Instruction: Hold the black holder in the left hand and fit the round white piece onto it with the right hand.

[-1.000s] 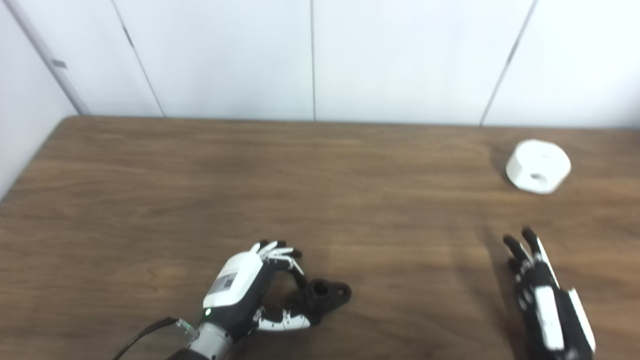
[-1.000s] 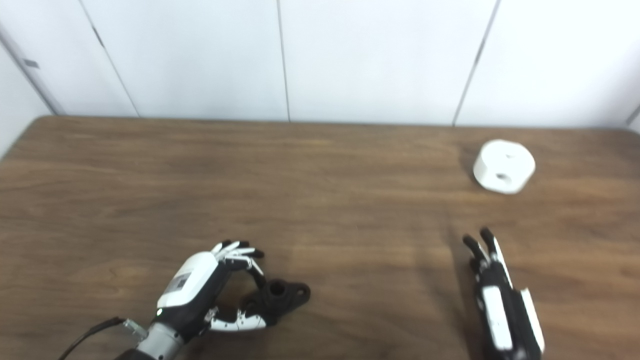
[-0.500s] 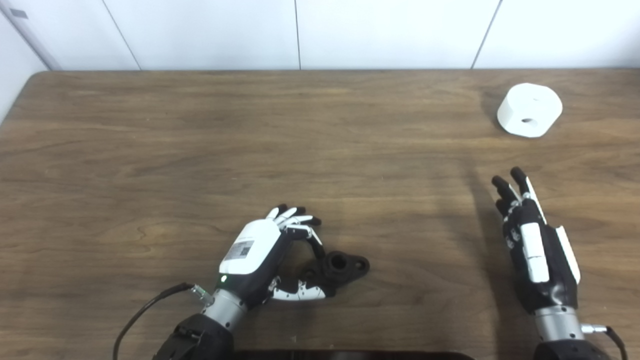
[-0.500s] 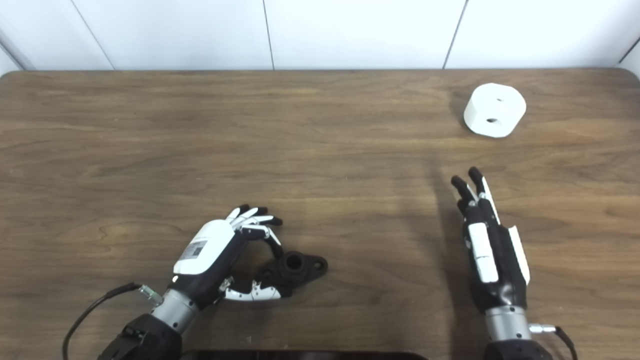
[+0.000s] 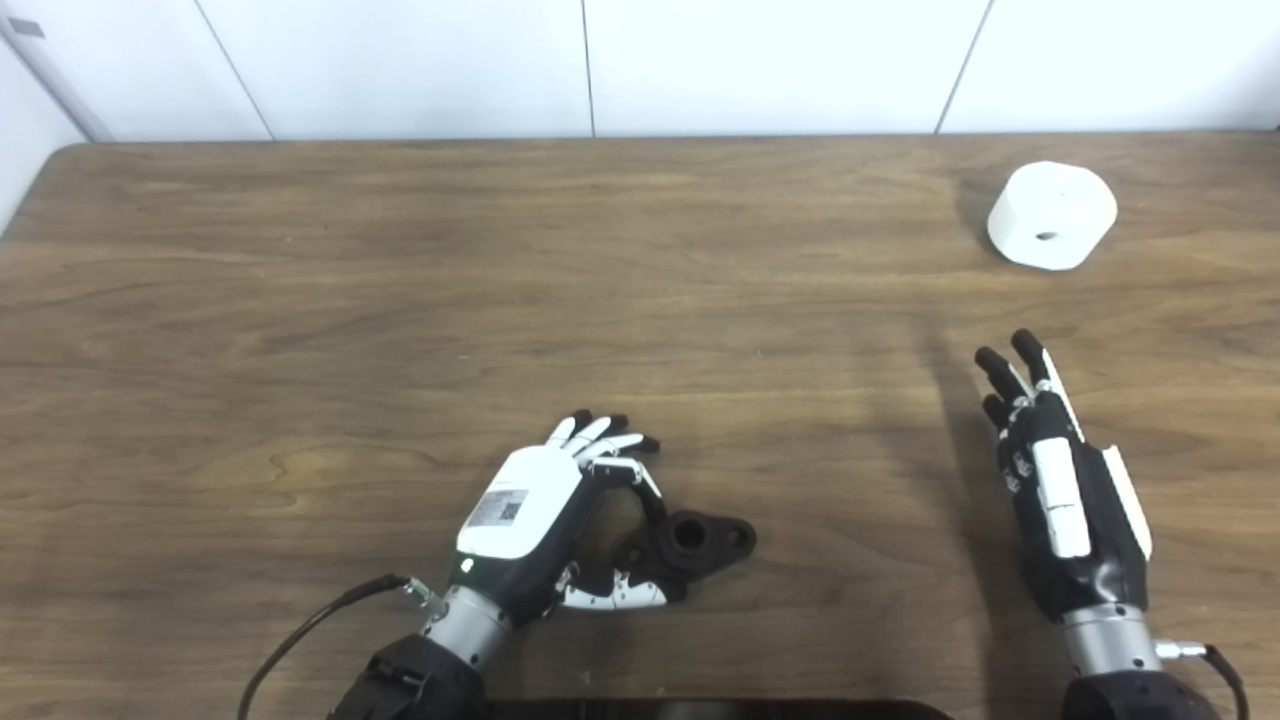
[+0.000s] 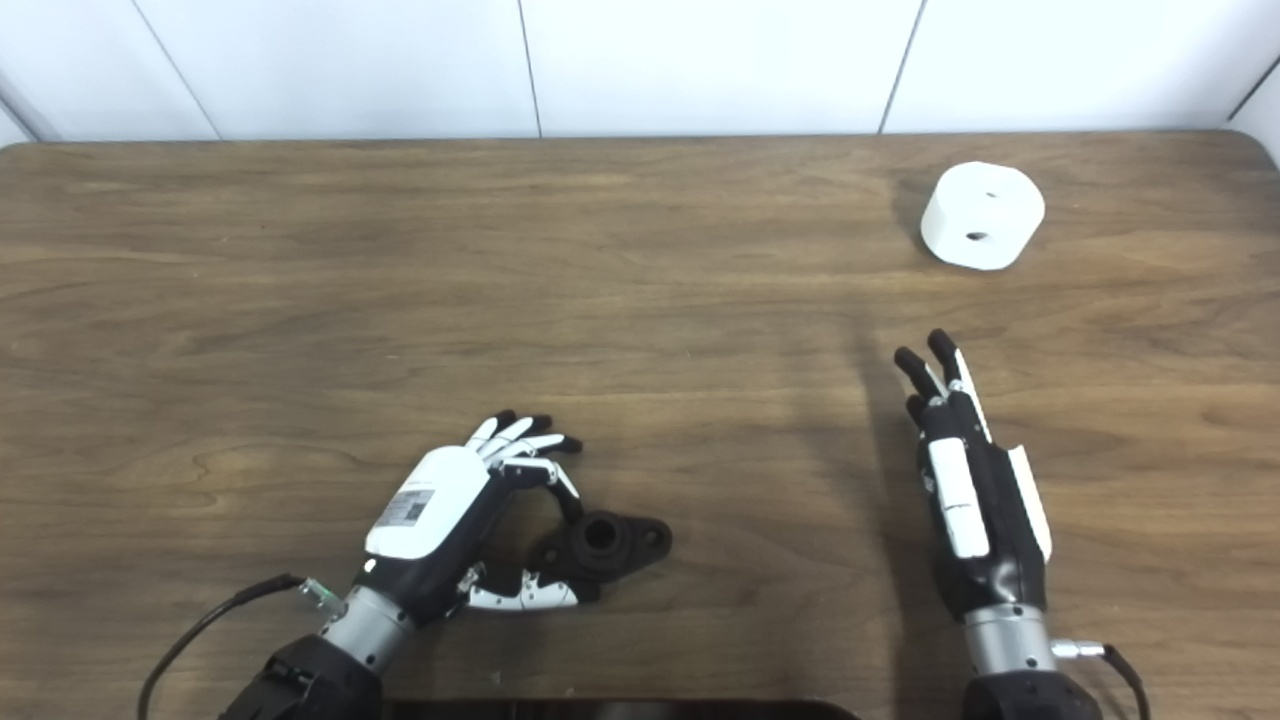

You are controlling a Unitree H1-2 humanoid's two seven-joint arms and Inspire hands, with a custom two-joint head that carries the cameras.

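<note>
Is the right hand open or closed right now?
Open. The right hand holds nothing, its fingers stretched out straight toward the white piece, which sits apart from it on the table.

Bare table (image 5: pixel 700 330) between hands

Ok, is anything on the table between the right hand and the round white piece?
Nothing visible. Only bare brown wooden table lies between the right hand, fingers extended, and the round white piece near the far right edge.
</note>
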